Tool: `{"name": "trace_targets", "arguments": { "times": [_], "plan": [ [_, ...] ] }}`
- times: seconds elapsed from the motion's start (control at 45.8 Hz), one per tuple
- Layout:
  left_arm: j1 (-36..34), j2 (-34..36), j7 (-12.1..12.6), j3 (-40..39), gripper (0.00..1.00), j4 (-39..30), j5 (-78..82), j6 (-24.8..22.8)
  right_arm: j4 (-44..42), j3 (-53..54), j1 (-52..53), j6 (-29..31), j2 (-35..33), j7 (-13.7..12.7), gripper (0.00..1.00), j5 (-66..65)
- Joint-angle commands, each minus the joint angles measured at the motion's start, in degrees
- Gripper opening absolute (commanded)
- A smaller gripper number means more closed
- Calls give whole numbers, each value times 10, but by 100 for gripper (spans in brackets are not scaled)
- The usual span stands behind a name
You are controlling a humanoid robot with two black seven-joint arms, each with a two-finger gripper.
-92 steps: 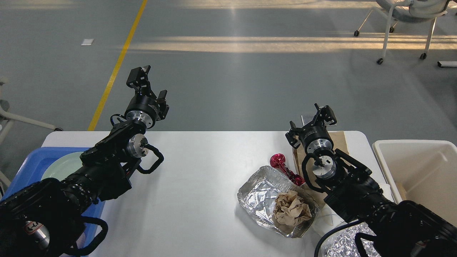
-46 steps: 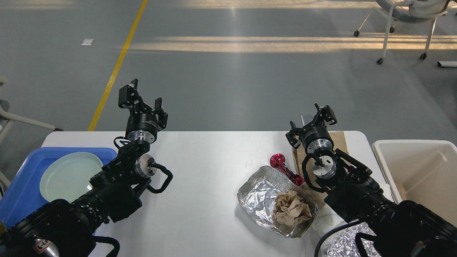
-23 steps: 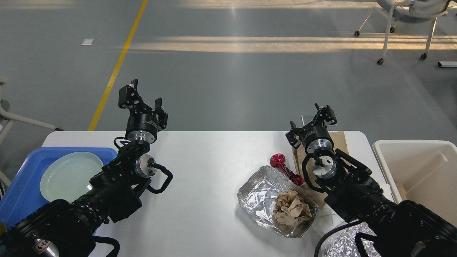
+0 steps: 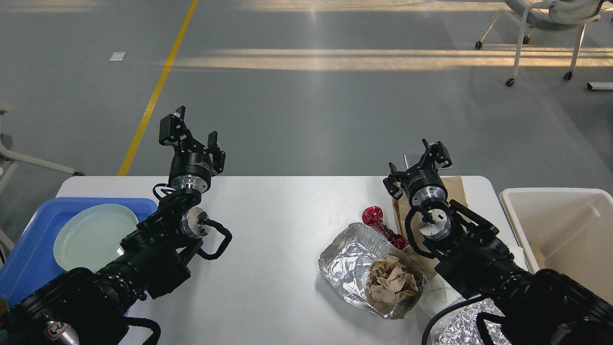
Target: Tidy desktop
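Nearby, on white matte bench (image 4: 268,287): thin, crushable crumpled silver foil tray (image 4: 352,261), best pinched at rim. Left pincer (image 4: 190,134) and right pincer (image 4: 420,160) open, empty.

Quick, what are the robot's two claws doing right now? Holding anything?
Left end effector: open, holding nothing.
Right end effector: open, holding nothing.

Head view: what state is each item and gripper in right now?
Left gripper: open, empty, raised.
Right gripper: open, empty.
Foil tray: crumpled, holds the brown paper wad.
Pale green plate: empty, in the blue tray.
Off-white bin: open.
Red wrapper: lying on the desktop.
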Motion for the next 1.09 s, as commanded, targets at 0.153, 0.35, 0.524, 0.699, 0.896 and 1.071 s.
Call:
{"name": "trace_targets", "arguments": {
  "times": [0.153,0.35,0.524,0.699,0.896,1.071],
  "plan": [
    [0,0,0,0,99,0,0,0,0,-1,0,0,0,0,100,0],
    [0,0,0,0,99,0,0,0,1,0,0,0,0,0,100,0],
    [-1,0,0,0,99,0,0,0,1,0,0,0,0,1,100,0],
    [0,0,0,0,99,0,0,0,0,0,0,0,0,0,100,1],
    [0,0,0,0,99,0,0,0,0,0,0,0,0,0,100,0],
    [0,0,0,0,99,0,0,0,0,-1,0,0,0,0,100,0]
  ]
}}
